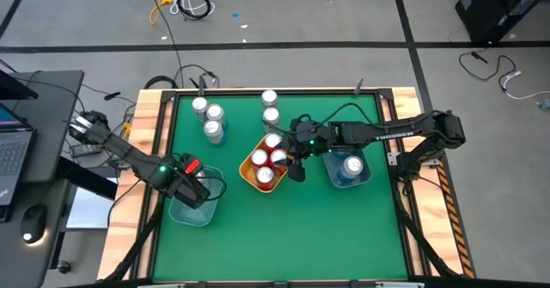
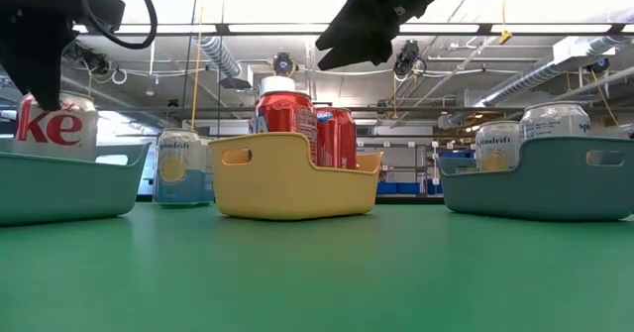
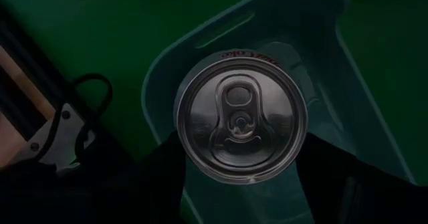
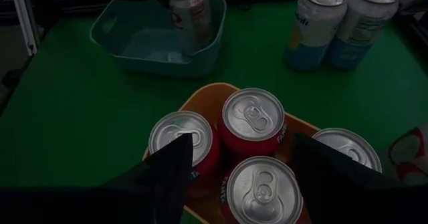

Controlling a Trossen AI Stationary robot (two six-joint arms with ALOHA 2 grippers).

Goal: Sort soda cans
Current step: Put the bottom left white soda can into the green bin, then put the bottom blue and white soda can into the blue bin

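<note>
While the green table (image 1: 284, 236) carries three bins, the left blue-grey bin (image 1: 191, 209) sits by its left edge, the yellow bin (image 1: 251, 173) mid-table holding four red cans (image 4: 253, 120), the right blue-grey bin (image 1: 350, 180) near the right edge. Left gripper (image 3: 239, 184) is clamped on a silver can (image 3: 239, 119) over the left bin. Right gripper (image 4: 241, 164) hangs spread above the red cans. Loose cans (image 1: 209, 118) stand toward the far edge.
</note>
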